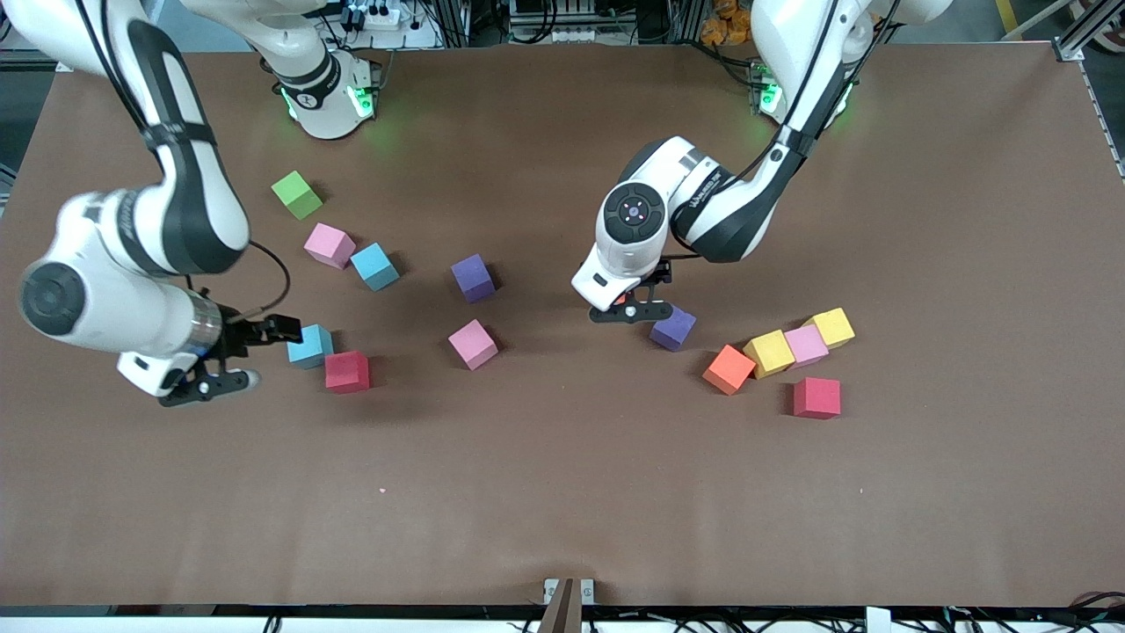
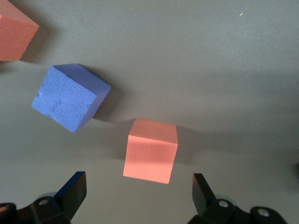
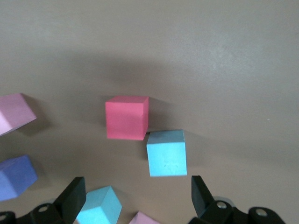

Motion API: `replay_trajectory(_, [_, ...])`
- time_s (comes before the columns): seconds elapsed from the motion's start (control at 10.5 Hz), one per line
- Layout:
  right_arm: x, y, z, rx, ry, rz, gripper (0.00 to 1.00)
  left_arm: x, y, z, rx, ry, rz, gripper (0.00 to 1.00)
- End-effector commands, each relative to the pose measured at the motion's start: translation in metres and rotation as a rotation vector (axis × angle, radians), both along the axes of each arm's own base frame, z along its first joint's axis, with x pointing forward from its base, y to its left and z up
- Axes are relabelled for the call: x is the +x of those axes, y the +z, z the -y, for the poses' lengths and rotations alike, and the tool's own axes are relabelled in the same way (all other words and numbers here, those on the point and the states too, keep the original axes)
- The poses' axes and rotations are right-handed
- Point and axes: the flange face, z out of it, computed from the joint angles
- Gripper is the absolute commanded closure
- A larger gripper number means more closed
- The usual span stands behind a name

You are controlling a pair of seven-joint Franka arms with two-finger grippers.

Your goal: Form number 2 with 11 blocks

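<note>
Surface: brown matte mat spanning the whole work area, cables and rig frames along its edge by the robot bases.
Left fingers: spread wide and empty; the left gripper hangs well above an orange cube, which sits between the two tips but untouched.
Right fingers: also wide apart, holding nothing; the right gripper hovers beside a light blue cube that touches a red cube at one corner.
Near the left gripper: a purple cube just beside it.
Loose cluster: an orange cube, two yellow-looking cubes with a pink cube between them, in a rough slanted row; a second red cube nearer the camera.
Right arm's end: pink, light blue, purple and pink cubes, scattered apart.
Not for use: green cube.
Progress: no part of the digit 2 is laid out; cubes lie at odd angles, none in a squared grid.
Left to do: by my reckoning everything, all eleven placements.
</note>
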Motion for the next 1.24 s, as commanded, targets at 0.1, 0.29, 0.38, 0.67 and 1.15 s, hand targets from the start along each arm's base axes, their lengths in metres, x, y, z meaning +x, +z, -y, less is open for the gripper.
replay_trajectory(0.1, [0.009,-0.04,-0.034,-0.012,0.028,0.032,0.0,-0.024,-0.023,0.002,-0.023,0.015,0.027,0.0])
replay_trajectory(0.29, [0.015,-0.063,-0.04,-0.014,0.033,0.062,0.0,-0.032,-0.038,0.005,-0.032,0.006,0.039,0.0])
replay_trajectory(0.38, [0.014,-0.075,-0.049,-0.018,0.048,0.059,0.0,-0.032,-0.046,0.005,-0.032,0.006,0.038,0.0])
replay_trajectory(0.67, [0.012,-0.107,-0.054,-0.042,0.077,0.048,0.0,-0.033,-0.056,0.005,-0.019,-0.009,0.043,0.0])
replay_trajectory(1.15, [0.003,-0.121,-0.055,-0.079,0.036,0.046,0.0,-0.031,-0.077,0.005,-0.018,-0.039,0.057,0.0])
